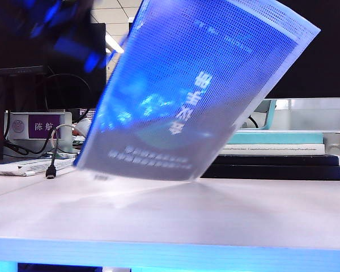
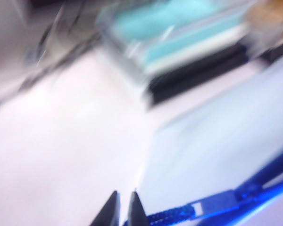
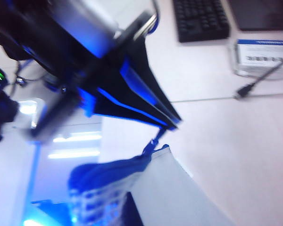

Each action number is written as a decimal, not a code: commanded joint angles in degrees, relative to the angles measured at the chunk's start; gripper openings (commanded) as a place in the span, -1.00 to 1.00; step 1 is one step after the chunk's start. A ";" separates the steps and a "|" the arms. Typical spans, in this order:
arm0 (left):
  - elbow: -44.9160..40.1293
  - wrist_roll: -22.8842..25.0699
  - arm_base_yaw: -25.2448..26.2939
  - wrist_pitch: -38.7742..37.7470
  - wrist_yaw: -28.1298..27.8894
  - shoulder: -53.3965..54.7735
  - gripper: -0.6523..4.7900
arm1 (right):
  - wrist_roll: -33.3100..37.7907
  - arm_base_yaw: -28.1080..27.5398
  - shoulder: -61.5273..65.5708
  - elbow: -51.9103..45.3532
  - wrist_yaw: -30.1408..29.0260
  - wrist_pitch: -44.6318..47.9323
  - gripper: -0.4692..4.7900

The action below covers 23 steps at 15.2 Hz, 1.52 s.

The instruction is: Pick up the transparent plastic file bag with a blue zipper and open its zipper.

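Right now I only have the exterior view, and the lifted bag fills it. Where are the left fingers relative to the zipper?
Observer: In the left wrist view, the left fingers are shut, with their tips just beside the toothed end of the blue zipper.
Operator: And the slider?
Observer: The slider sits further along the zipper, away from those tips.
Operator: So what holds the bag up?
Observer: In the right wrist view, the right fingers appear closed on the blue-edged corner of the transparent plastic file bag.

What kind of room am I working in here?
Probably an office desk: a keyboard, a stack of books, a desk name plate, with the file bag lifted over the table.
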 commanded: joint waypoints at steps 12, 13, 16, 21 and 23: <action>-3.15 -5.42 7.37 -0.85 4.85 -2.34 1.00 | -9.33 -1.25 -3.76 -3.87 9.05 -15.82 -0.84; -2.49 -5.29 7.41 -0.85 4.70 -2.99 1.00 | -9.33 -1.64 -3.76 -5.62 11.37 -16.15 -0.84; -1.16 -5.18 8.39 -0.94 4.52 -4.17 1.00 | -7.50 -4.55 -3.43 -9.44 21.49 -16.06 -0.84; -1.03 -5.40 8.41 -1.01 4.52 -4.28 1.00 | 1.66 -13.51 -3.17 -9.68 35.19 -15.23 0.36; -1.01 -5.35 8.41 -0.90 4.55 -4.31 1.00 | 4.74 -14.82 -3.17 -9.68 34.84 -15.69 0.36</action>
